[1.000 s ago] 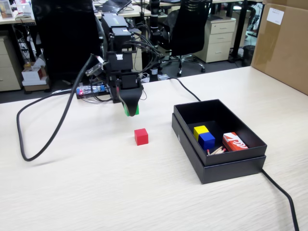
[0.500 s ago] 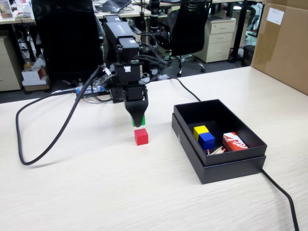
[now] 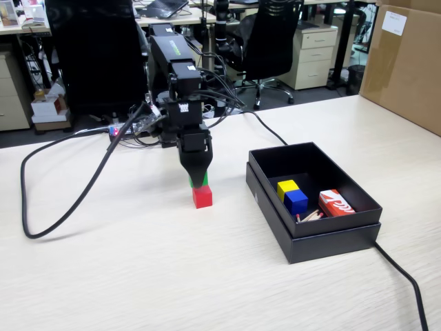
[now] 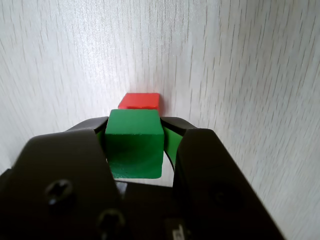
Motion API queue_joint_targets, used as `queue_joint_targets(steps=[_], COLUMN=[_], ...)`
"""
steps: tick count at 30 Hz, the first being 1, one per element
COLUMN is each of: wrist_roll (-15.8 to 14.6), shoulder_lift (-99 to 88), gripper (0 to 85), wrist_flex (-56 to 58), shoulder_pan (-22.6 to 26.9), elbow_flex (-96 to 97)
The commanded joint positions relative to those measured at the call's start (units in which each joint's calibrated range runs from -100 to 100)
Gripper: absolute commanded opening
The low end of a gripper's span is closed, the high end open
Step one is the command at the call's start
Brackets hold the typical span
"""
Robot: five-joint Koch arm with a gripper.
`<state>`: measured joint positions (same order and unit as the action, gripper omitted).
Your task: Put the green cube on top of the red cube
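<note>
The green cube (image 4: 134,142) is clamped between the two black jaws of my gripper (image 4: 135,131), which is shut on it. In the fixed view only a sliver of the green cube (image 3: 200,181) shows under the black gripper (image 3: 198,181). The red cube (image 3: 202,196) rests on the pale wooden table directly beneath it; the green cube sits right over its top, and I cannot tell whether they touch. In the wrist view the red cube (image 4: 140,101) peeks out just beyond the green one.
A black open box (image 3: 265,183) stands to the right, holding a yellow cube (image 3: 286,186), a blue cube (image 3: 296,201) and a red-and-white printed box (image 3: 335,203). A thick black cable (image 3: 62,214) loops across the table on the left. A cardboard box (image 3: 406,62) stands at the far right.
The arm has swung right and down, carrying the green cube from behind and left of the red cube to directly over it.
</note>
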<state>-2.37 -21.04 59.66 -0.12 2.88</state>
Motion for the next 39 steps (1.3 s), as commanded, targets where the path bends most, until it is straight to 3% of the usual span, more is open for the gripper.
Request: queue_joint_targets(steps=[1, 37, 38, 39], wrist_roll=[0.00, -0.15, -0.29, -0.34], shoulder_lift=[-0.59, 2.50, 2.50, 2.50], gripper=[0.9, 1.2, 2.8, 9.6], wrist_flex=[-1.21, -4.07, -4.07, -4.07], shoulder_pan=[0.05, 0.63, 0.59, 0.68], elbow_flex=[-3.42, -0.34, -0.34, 0.12])
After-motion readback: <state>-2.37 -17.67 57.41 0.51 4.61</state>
